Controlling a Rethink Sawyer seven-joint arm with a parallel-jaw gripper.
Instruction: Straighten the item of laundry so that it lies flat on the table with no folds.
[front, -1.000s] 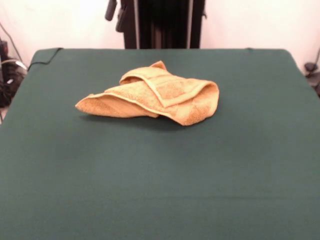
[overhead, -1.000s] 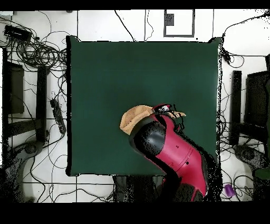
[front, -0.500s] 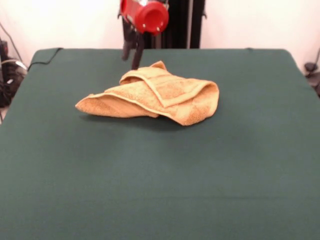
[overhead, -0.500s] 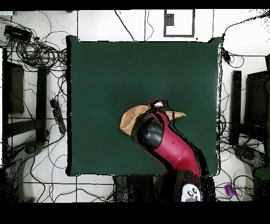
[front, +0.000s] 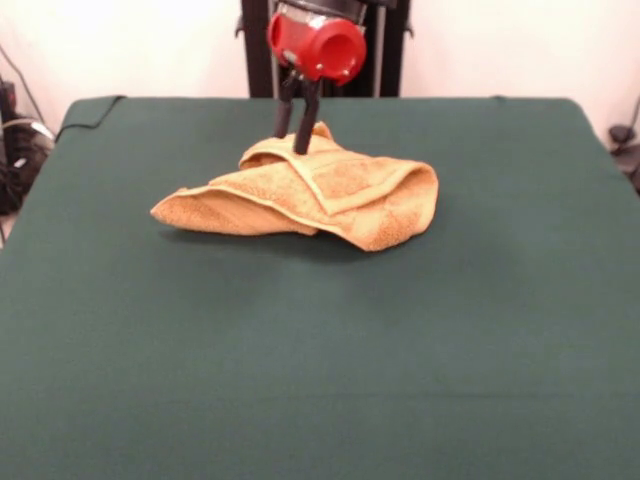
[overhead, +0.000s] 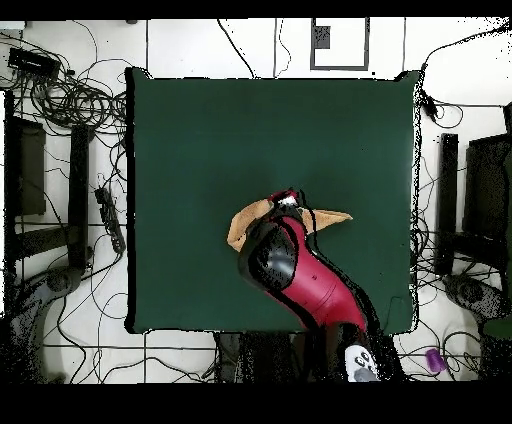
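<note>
The towel (front: 310, 195) lies crumpled on the green bench (front: 320, 360), folded over itself in several layers rather than spread flat. In the front view its long axis runs roughly side to side across the bench: a thin, tapering corner points toward the picture's left, while the opposite end is a thick, rounded fold. A lighter woven border band crosses the top layers diagonally, and a small peak of cloth rises at the towel's far edge. The towel sits in the far half of the bench, well clear of every bench edge. In the overhead view the towel (overhead: 245, 222) shows on either side of the red and black arm (overhead: 300, 275), which covers its middle; a pointed corner sticks out from under the arm on one side and a rounded lobe on the other. The end effector (front: 295, 140) hangs over the towel's near edge. Its two dark fingers (front: 305, 125) stand a little apart, their tips well above the top fold, with no cloth visibly pinched between them.
</note>
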